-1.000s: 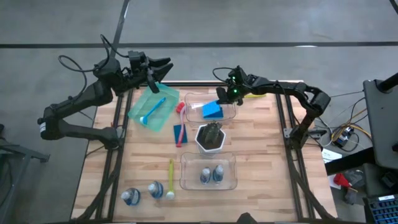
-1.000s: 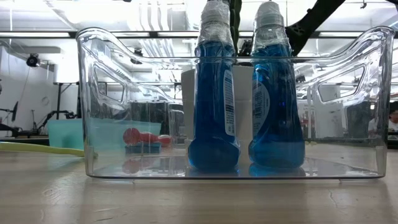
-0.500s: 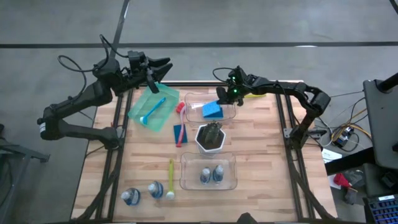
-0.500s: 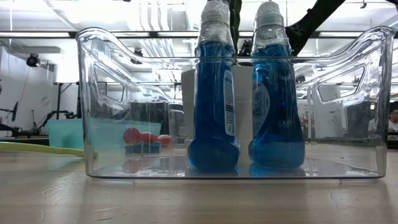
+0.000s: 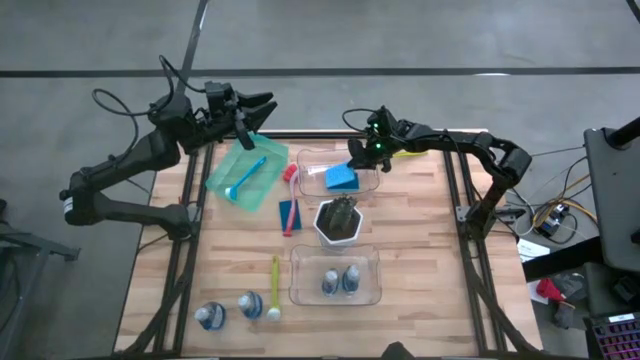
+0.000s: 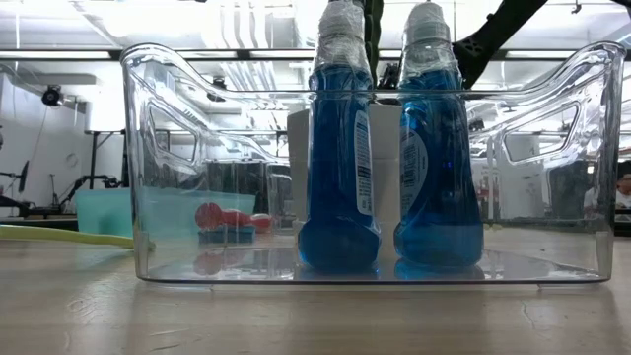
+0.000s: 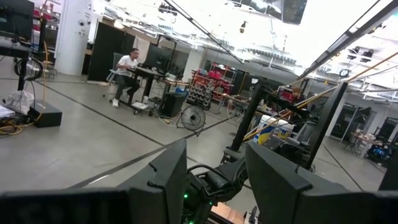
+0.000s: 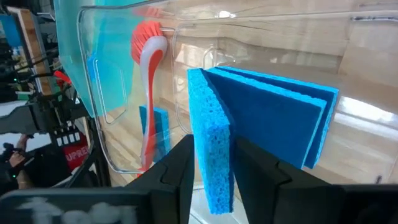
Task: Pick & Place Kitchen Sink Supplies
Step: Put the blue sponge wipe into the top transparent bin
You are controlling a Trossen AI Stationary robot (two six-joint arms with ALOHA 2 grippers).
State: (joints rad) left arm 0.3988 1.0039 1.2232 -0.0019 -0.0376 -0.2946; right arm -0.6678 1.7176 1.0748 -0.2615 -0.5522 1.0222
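Observation:
In the high view my right gripper (image 5: 358, 152) is over the far clear bin (image 5: 310, 160), opening around a blue sponge (image 5: 342, 178) inside it. The right wrist view shows the gripper (image 8: 212, 144) with that sponge's pale edge between its fingers and dark blue sponge faces behind. My left gripper (image 5: 262, 108) hangs open beyond the table's far edge, past the green tray (image 5: 225, 180); its wrist view (image 7: 214, 180) sees only the room. A blue brush (image 5: 246, 176) lies in the tray. A pink brush (image 5: 290, 195) lies across another sponge (image 5: 287, 213). My right gripper is opening across the sponge's thickness at its narrow pale edge (image 8: 211, 165), one finger (image 8: 177, 180) by each broad face. The fingers slant down from the table's far right side. The sponge stands tilted on edge inside the far bin; what its lower end rests on is hidden.
A white pot with a plant (image 5: 338, 220) stands at mid table. The near clear bin (image 5: 300, 275) holds two blue bottles (image 6: 340, 148) (image 6: 434, 148). A yellow brush (image 5: 275, 285) and two more bottles (image 5: 210, 317) (image 5: 250, 305) are near the left front corner.
The sponge between my right gripper's fingers has turned a little inside the far bin, from cornerwise to squarer with the bin's walls. Neither gripper has visibly shifted.

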